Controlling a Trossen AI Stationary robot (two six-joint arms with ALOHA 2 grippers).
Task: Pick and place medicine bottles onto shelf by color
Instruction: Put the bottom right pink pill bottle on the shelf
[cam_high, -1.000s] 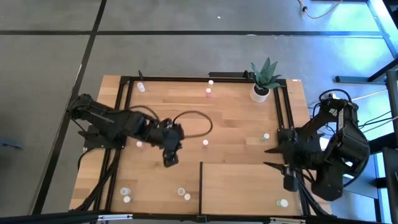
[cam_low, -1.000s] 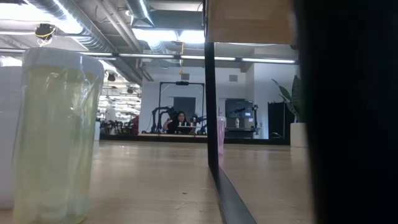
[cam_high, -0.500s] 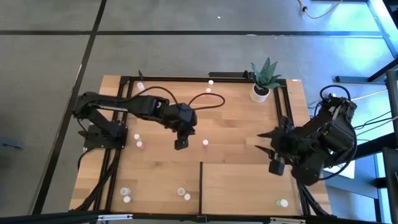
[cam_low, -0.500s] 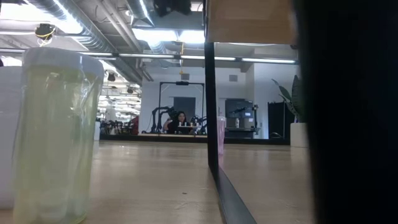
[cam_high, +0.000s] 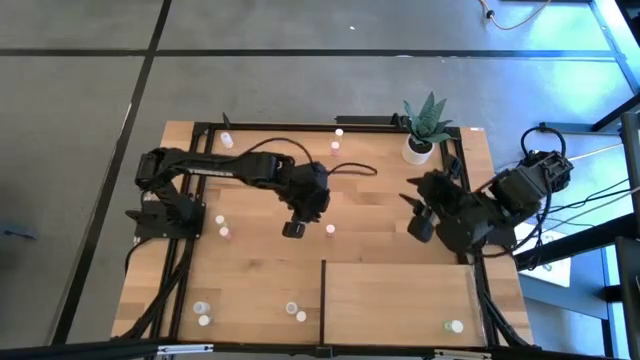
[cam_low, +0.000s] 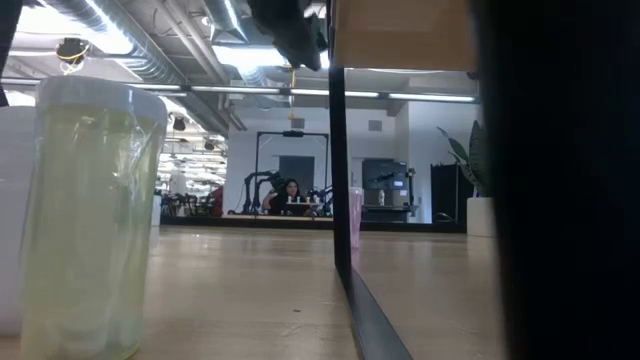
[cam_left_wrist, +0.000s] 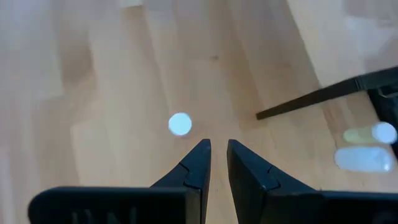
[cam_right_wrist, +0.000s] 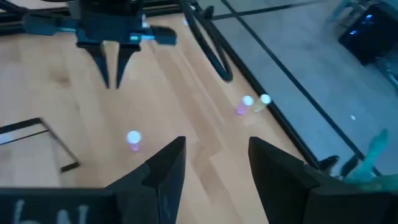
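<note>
Looking from above, the left tool (cam_high: 293, 229) hung pinched together just beside a pink bottle (cam_high: 329, 230); the right tool (cam_high: 418, 226), parted and empty, moved near the potted plant. Its wrist view showed that bottle (cam_left_wrist: 180, 124) off-centre, so descending unopened might topple it. Little writing was legible.
</note>
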